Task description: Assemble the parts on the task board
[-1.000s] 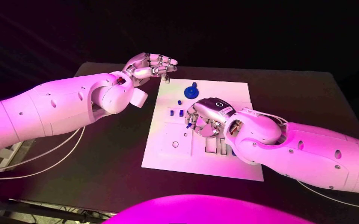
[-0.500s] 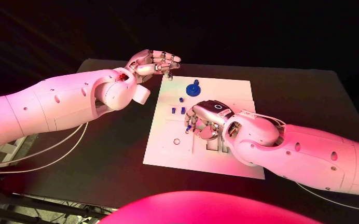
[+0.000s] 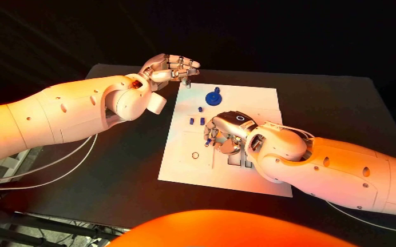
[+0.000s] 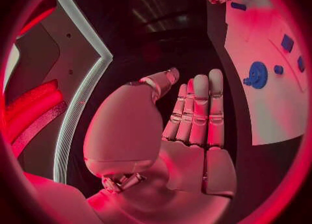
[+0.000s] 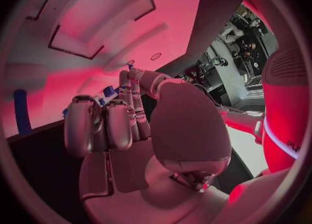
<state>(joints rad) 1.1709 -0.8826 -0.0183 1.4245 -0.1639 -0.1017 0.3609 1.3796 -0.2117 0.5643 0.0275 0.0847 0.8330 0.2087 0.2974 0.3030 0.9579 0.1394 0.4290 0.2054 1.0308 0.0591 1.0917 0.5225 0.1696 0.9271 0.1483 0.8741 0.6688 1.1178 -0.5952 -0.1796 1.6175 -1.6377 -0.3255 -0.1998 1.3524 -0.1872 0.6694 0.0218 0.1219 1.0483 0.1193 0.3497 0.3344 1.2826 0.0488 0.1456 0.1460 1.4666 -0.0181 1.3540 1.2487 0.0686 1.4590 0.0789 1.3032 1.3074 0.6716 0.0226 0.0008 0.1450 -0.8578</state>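
Parts (image 3: 192, 121) near the task board's (image 3: 186, 172) centre sit under your right hand (image 3: 224, 132), fingers curled; whether it grips one, you cannot tell. Your left hand (image 3: 169, 68) hovers at eleven o'clock, released. Next, seat a part precisely.

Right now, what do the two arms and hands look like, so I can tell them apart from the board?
Both arms are smooth white shells with small dark screw holes. The left hand and right hand are silver metal with segmented fingers. Thin pale cables loop under the left arm.
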